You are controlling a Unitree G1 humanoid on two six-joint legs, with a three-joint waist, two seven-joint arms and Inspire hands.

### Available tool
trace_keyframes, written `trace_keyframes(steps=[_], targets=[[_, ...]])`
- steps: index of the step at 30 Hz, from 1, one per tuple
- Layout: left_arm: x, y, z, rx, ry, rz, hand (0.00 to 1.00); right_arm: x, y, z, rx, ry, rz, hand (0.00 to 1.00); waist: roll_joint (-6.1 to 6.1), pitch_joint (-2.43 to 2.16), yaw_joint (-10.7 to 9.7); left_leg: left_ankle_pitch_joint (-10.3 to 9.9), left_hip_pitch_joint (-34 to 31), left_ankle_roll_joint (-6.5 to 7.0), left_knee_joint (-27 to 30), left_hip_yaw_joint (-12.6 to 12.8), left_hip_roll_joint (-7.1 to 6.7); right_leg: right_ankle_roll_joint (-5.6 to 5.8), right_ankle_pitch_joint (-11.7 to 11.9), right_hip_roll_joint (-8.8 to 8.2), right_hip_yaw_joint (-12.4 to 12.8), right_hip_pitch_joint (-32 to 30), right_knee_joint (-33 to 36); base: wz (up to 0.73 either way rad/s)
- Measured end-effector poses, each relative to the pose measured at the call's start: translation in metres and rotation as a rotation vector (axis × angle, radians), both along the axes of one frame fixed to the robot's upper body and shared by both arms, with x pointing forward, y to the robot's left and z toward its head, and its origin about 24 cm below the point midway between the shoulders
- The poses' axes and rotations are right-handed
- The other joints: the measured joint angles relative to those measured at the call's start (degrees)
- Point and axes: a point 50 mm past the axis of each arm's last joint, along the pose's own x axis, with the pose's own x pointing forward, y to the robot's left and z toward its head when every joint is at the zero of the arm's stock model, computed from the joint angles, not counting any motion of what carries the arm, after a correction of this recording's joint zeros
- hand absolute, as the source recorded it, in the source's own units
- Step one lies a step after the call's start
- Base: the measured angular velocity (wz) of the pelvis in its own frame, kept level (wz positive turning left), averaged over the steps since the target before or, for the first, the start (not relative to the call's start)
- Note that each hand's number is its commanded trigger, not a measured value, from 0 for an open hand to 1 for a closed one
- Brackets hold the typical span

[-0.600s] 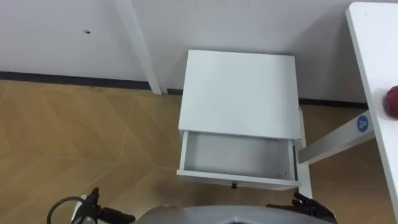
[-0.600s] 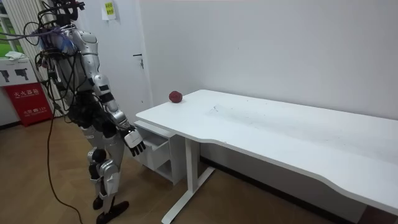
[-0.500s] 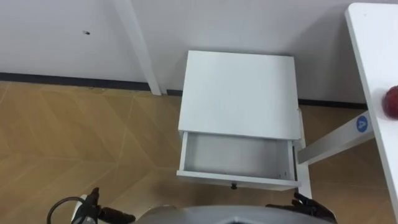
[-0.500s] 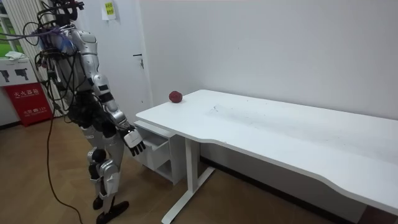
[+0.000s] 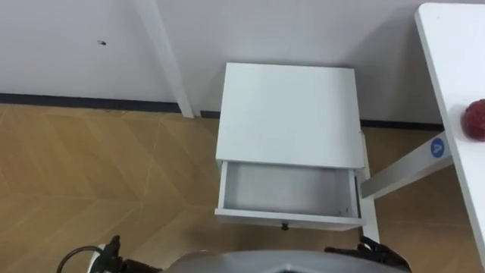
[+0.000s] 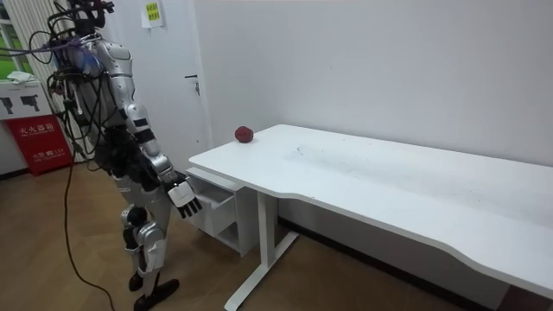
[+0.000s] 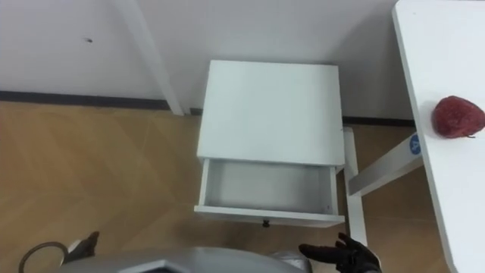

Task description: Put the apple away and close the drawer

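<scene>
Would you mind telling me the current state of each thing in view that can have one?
drawer: pulled open, nothing inside.
apple: resting on the table, not held.
right hand: open, low beside the drawer's front.

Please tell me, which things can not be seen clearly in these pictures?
Left robot hand: right eye view, cut off by the lower edge.
Apple: left eye view, cut off by the right edge.
Drawer: room view, its inside hidden by its own side wall.
Drawer knob: right eye view, too small to tell its shape.
</scene>
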Motion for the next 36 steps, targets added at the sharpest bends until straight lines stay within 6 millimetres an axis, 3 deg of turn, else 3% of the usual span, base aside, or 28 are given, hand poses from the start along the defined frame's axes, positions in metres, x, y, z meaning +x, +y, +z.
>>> trace_keyframes(steps=[4, 13, 18, 24, 28, 36], targets=[[-0.005, -0.002, -0.001, 0.000, 0.007, 0.048, 0.00, -0.014, -0.004, 0.000, 0.000, -0.007, -0.205, 0.00, 0.02, -0.02, -0.29, 0.12, 0.68, 0.06, -0.58, 0.11, -0.13, 0.01, 0.02, -0.06, 0.59, 0.22, 0.04, -0.04], [-0.032, 0.007, -0.001, 0.040, 0.033, 0.244, 0.00, -0.048, -0.020, 0.005, -0.062, -0.071, -0.921, 0.00, -1.47, 0.35, -2.84, 0.16, 1.87, -0.03, -1.33, 0.24, -0.16, 0.00, 0.02, 0.15, 1.88, 0.70, -0.02, -0.07], [-0.040, 0.009, 0.000, 0.072, 0.065, 0.286, 0.00, -0.057, -0.025, 0.008, -0.107, -0.072, -1.184, 0.00, -1.66, 0.11, -4.65, 0.15, 1.73, -0.01, -1.60, 0.25, -0.14, 0.00, 0.23, 0.29, 2.74, 0.26, 0.26, -0.07], [-0.036, 0.011, 0.000, 0.096, 0.065, 0.271, 0.00, -0.052, -0.032, 0.010, -0.129, -0.084, -1.431, 0.00, -2.08, -0.18, -4.84, 0.23, 1.47, 0.10, -1.53, 0.91, 0.00, 0.00, 0.23, 0.27, 2.88, -0.96, 1.52, -0.10], [-0.036, 0.017, 0.002, 0.114, 0.075, 0.228, 0.00, -0.042, -0.035, 0.012, -0.140, -0.070, -1.504, 0.00, -2.85, -0.41, -4.93, 0.24, 0.44, 0.13, -1.41, 1.17, 0.09, 0.00, 0.23, 0.27, 3.00, -2.07, 1.83, -0.04], [-0.032, 0.029, 0.009, 0.161, 0.019, 0.199, 0.00, -0.018, -0.070, 0.037, -0.293, -0.157, -1.602, 0.00, -3.60, -0.11, -4.77, 0.34, -0.27, 0.28, -1.17, 1.51, 0.08, 0.01, 0.22, 0.18, 3.14, -3.22, 2.14, -0.02]])
